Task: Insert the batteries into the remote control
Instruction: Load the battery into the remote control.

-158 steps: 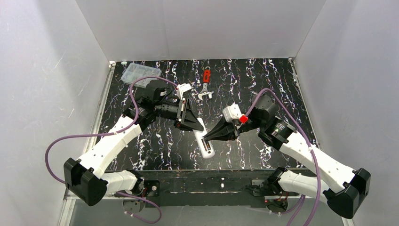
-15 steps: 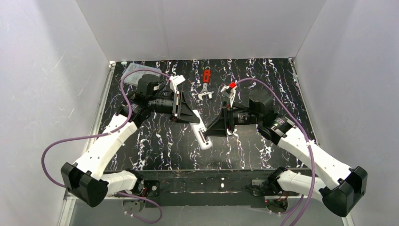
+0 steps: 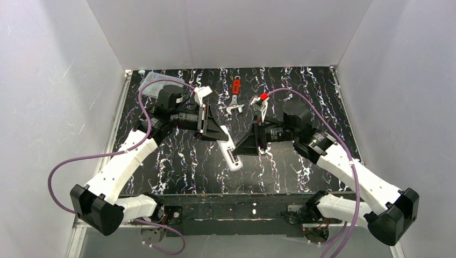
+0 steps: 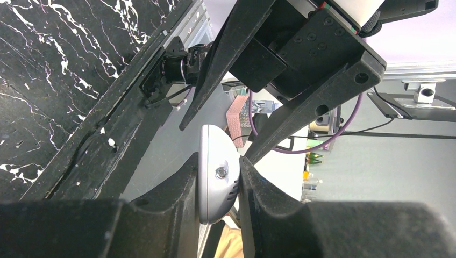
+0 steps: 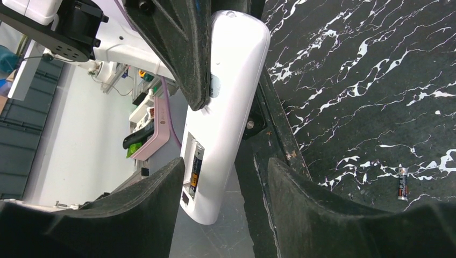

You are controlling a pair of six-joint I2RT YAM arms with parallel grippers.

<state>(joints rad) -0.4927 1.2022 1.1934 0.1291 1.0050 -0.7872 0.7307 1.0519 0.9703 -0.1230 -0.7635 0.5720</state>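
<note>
Both arms rise from the near edge of the table (image 3: 177, 166) and bend inward, elbows out, wrists meeting over its middle. The right gripper (image 3: 238, 152) points left, released, its jaws spread to either side of the remote control's near end. The remote control (image 3: 230, 153) is held tilted, one battery (image 5: 196, 164) seated in its recess. The left gripper (image 3: 222, 136) is clenched on its far end. A second battery (image 5: 402, 183) lies loose on the table. Dark tabletop stretches to both sides. Farther off lie a wrench (image 3: 235, 97) and, in the far left corner, a clear box (image 3: 153, 80).
</note>
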